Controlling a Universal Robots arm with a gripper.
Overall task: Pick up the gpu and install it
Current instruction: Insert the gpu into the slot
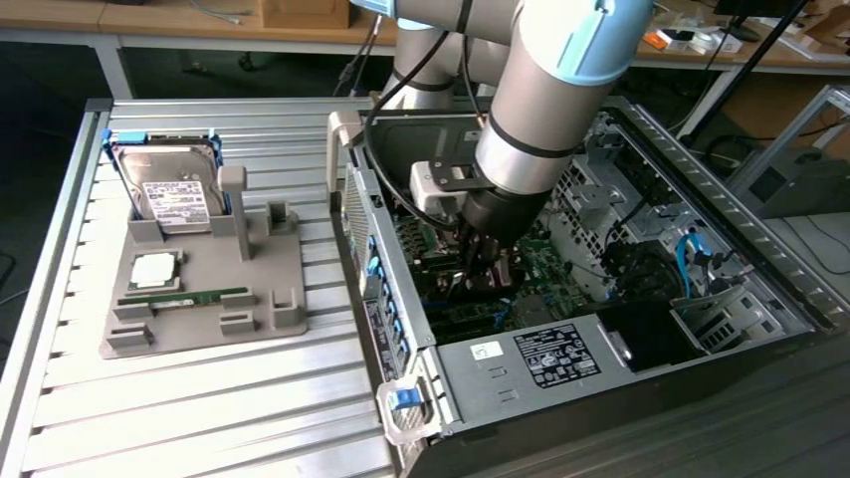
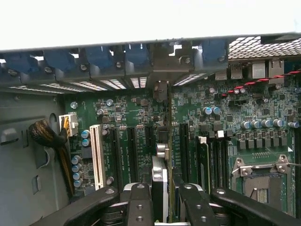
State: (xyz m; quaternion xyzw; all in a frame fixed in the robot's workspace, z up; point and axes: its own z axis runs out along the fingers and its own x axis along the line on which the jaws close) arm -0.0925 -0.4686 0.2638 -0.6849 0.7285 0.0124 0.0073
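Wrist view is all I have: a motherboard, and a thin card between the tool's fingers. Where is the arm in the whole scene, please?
Observer: The arm reaches down into an open computer case. The tool holds the gpu low over the motherboard.
Operator: What lies outside the case?
Observer: On the exterior view's left, a grey fixture sits on a slatted metal table.
Operator: Does it carry any parts?
Observer: Yes. A hard drive stands at its far end, and a green memory stick lies flat nearer the front.
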